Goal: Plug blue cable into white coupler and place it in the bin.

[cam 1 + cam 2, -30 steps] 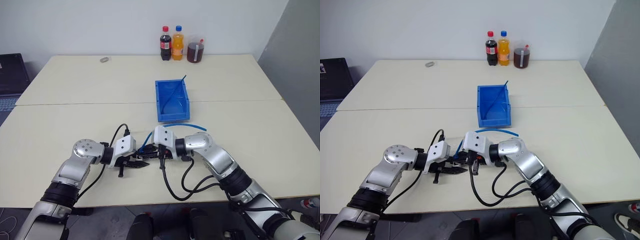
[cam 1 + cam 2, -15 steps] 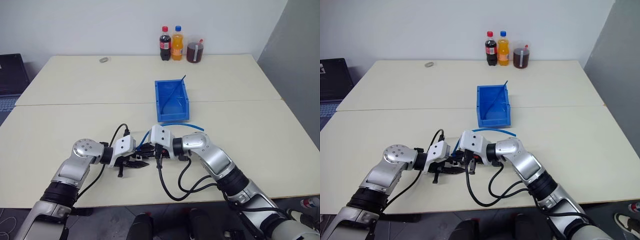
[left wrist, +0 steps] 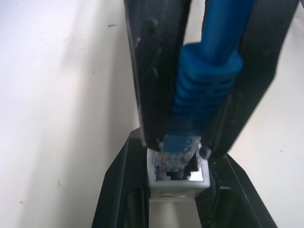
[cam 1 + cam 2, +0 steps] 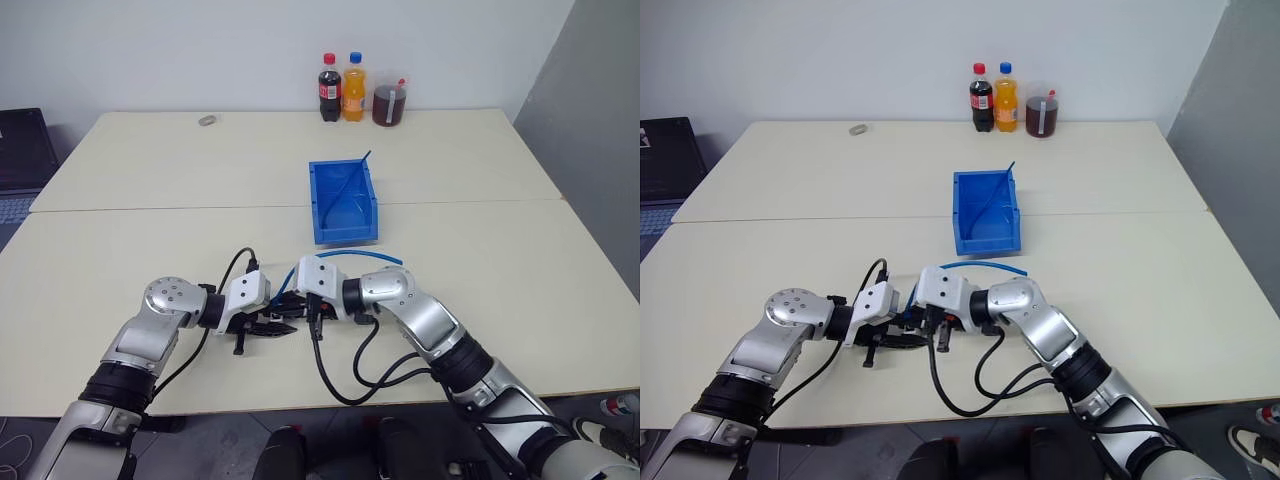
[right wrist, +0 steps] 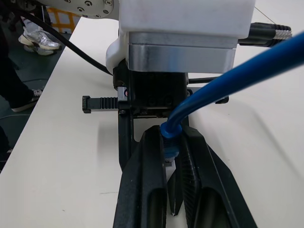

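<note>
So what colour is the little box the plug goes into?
White; the small boxy plastic coupler shows best in the left wrist view.

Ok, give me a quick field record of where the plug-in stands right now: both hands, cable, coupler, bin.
left hand: shut on the white coupler
right hand: shut on the blue cable behind its plug
plug: tip at the coupler's opening, not fully seated
cable slack: arcs back toward the bin
bin: on the table, beyond both hands, holds only its thin blue rod

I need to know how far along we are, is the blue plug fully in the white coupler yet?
Not fully: the blue cable plug's tip sits at the white coupler opening, most of it still outside.
</note>
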You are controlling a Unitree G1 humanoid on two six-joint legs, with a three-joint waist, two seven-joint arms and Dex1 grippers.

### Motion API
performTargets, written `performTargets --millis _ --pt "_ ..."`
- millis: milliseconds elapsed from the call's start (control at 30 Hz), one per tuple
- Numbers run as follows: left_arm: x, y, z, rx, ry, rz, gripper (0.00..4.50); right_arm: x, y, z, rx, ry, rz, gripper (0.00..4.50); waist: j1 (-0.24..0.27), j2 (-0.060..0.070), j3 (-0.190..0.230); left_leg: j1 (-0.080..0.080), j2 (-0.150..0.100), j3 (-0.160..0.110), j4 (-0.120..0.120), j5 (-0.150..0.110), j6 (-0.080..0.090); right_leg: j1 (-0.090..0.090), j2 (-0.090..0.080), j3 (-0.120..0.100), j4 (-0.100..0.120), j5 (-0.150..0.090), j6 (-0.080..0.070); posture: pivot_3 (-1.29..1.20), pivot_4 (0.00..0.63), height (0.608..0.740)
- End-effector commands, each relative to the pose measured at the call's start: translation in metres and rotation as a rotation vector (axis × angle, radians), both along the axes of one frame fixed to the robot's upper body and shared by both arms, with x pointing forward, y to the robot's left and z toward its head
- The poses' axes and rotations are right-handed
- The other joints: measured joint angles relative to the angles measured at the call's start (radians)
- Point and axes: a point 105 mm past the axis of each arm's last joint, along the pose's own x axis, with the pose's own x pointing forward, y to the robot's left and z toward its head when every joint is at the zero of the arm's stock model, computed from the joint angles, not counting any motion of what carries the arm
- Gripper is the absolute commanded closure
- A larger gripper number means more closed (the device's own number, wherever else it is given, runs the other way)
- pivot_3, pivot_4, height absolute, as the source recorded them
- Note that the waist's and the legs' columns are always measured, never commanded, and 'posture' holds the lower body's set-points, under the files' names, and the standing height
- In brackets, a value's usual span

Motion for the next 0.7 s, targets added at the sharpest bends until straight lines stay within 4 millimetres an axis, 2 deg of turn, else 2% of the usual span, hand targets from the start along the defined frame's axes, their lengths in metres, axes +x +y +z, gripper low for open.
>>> performTargets --millis 33,533,700 --pt "-0.006 0.01 -0.016 0.064 0.067 0.014 3.68 -0.002 0.0 -0.002 -0.04 -0.015 0.032 4.39 0.0 0.0 0.0 0.0 0.0 0.0 0.0 0.0 0.0 0.0 0.0 0.0 0.0 0.0 0.0 0.0 0.15 0.74" --pt "-0.005 0.009 -0.016 0.062 0.064 0.019 3.68 -0.003 0.009 -0.018 -0.156 0.02 0.064 4.39 -0.001 0.0 -0.001 0.002 0.0 0.0 0.0 0.0 0.0 0.001 0.0 0.0 0.002 0.0 0.0 0.0 0.15 0.74" --pt "-0.006 0.009 -0.017 0.06 0.067 0.017 3.68 -0.008 0.007 -0.044 -0.297 0.079 0.087 4.39 -0.002 0.0 -0.003 0.005 0.0 0.001 0.0 0.0 0.0 0.001 0.001 0.001 0.005 -0.001 -0.001 0.0 0.15 0.74"
